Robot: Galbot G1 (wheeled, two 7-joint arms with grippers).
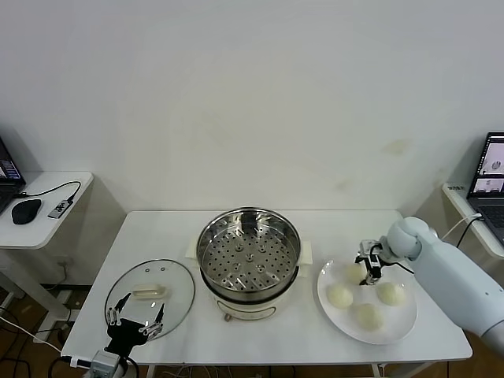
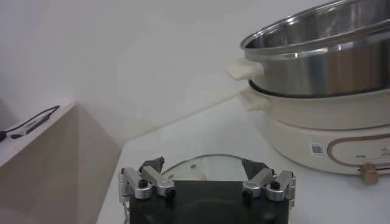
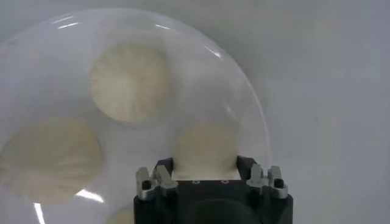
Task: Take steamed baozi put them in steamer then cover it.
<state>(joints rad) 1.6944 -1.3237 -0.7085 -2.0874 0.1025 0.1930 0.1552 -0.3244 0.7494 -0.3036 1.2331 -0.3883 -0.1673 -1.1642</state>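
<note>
Right gripper fingers are around a smooth round baozi, partly hidden, on the glossy white plate. Left gripper fingers spread over the glass lid.

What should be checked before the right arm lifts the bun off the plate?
1. Right claw around a baozi on the plate: ok.
2. Grip fully closed on the bun: cannot tell.
3. Steamer uncovered, tray bare: ok.
4. Glass lid lies on the table, left of the steamer: ok.
5. Left claw open, hovering over the lid, away from the steamer: ok.
6. Three other buns rest on the plate: ok.
</note>
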